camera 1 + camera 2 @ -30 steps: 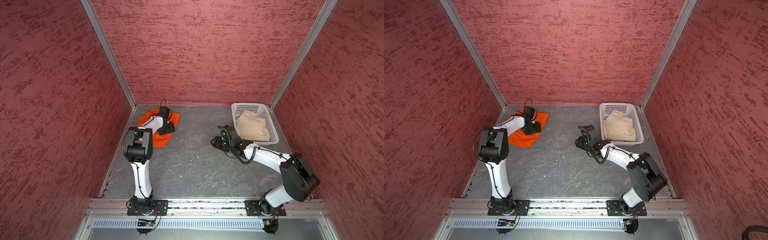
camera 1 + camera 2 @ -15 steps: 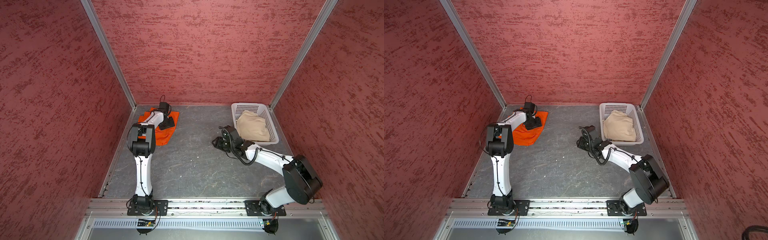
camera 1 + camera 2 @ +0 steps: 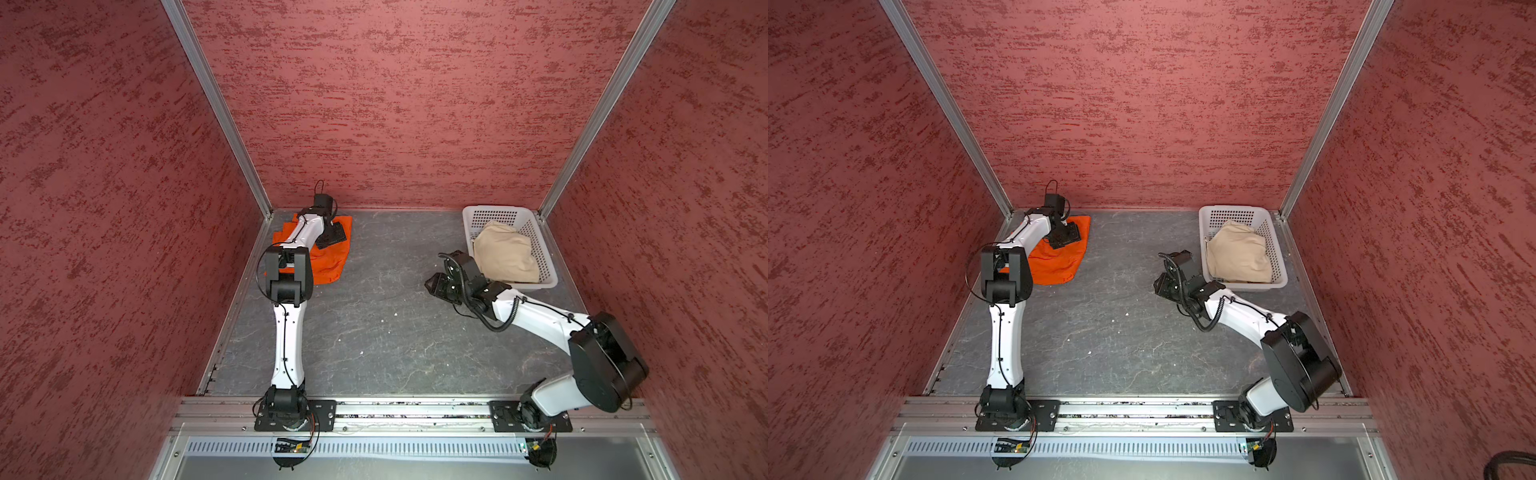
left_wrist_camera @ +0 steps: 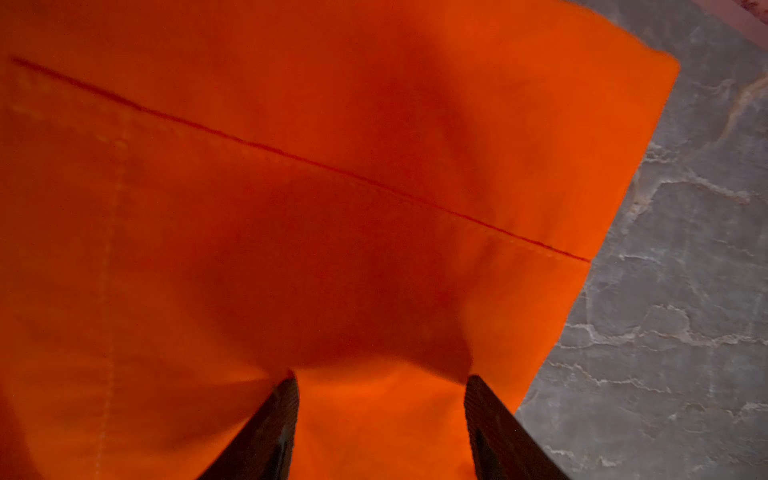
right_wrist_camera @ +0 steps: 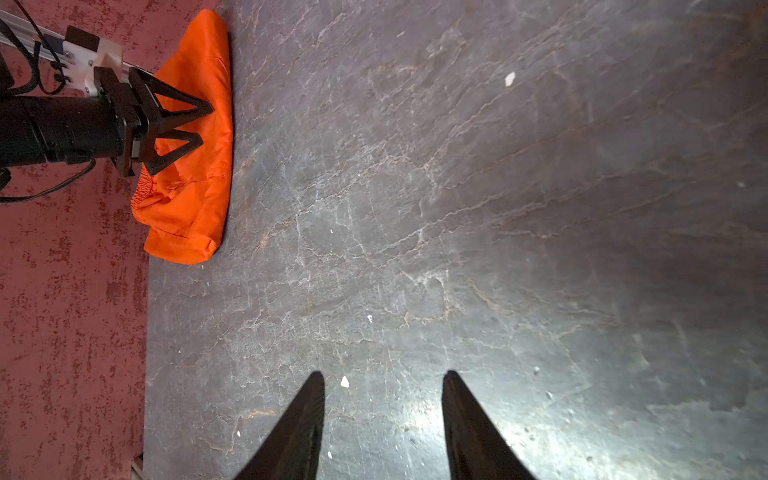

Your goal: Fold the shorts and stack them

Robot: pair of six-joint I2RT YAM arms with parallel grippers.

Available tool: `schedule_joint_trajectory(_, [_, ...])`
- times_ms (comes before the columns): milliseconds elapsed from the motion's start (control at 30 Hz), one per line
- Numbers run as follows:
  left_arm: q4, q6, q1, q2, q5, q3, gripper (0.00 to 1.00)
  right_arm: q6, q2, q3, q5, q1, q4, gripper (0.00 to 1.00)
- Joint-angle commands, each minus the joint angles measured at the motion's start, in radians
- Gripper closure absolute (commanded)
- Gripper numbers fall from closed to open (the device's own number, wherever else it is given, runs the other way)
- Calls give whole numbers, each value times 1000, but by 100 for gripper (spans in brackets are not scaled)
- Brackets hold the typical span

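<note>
Orange shorts (image 3: 332, 259): far-left corner of tabletop (image 3: 374, 332); left fingers (image 4: 270, 428) spread wide, tips on the cloth. Beige shorts (image 3: 505, 253): bundled in white basket (image 3: 490, 212). Right fingers (image 5: 297, 428): parted, empty.

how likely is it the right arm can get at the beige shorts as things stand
Probably yes: the right hand is open and empty beside the basket, and the beige shorts lie uncovered in it; the hand points away, so it must turn.
</note>
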Motion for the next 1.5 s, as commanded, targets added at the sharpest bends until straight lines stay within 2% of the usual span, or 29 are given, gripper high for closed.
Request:
schedule_joint_trajectory(0, [-8, 22, -3, -134, -12, -53, 34, 1, -31, -7, 38, -5, -14, 52])
schedule_joint_trajectory(133, [66, 46, 16, -335, -34, -248, 34, -2, -31, 7, 30, -6, -13, 52])
schedule_joint_trajectory(300, [129, 51, 83, -542, -30, -521, 34, -2, -27, 20, 15, -5, -2, 52])
schedule_joint_trajectory(400, [164, 66, 122, -606, -34, -657, 34, -2, -14, 27, 5, -6, 6, 52])
schedule_joint_trajectory(533, [183, 77, 149, -601, -37, -747, 34, -8, 10, 44, -12, -6, 11, 53])
schedule_joint_trajectory(967, [210, 45, 131, -433, -37, -706, 34, 0, 11, 39, -5, -6, 17, 53])
schedule_joint_trajectory(1467, [190, 42, 128, -293, -34, -532, 34, -1, 7, 38, 9, -4, 12, 53])
